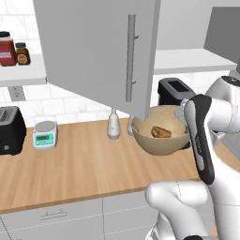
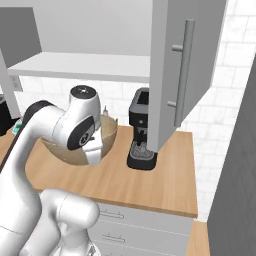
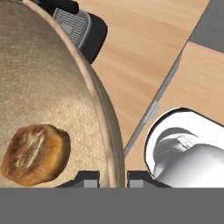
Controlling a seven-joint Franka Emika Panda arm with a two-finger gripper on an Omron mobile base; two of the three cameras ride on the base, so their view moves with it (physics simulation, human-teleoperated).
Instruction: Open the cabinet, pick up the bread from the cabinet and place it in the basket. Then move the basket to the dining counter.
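The tan woven basket (image 1: 161,140) is over the wood worktop beside the coffee machine. The golden-brown bread (image 1: 161,132) lies inside it, seen close in the hand view as a round roll (image 3: 35,154). My gripper (image 3: 113,177) is shut on the basket rim (image 3: 103,109), one fingertip inside the bowl and one outside. In the base views my forearm covers the hand and part of the basket (image 2: 67,150). I cannot tell whether the basket touches the worktop. The cabinet door (image 1: 98,51) stands swung open over the counter, its silver handle (image 1: 131,56) facing me. The dining counter is out of view.
A black coffee machine (image 2: 140,130) stands right behind the basket. A white bottle (image 1: 113,125), a small scale (image 1: 45,134) and a black toaster (image 1: 9,129) line the back wall to the left. The open door (image 2: 185,70) hangs low above the worktop (image 1: 84,164).
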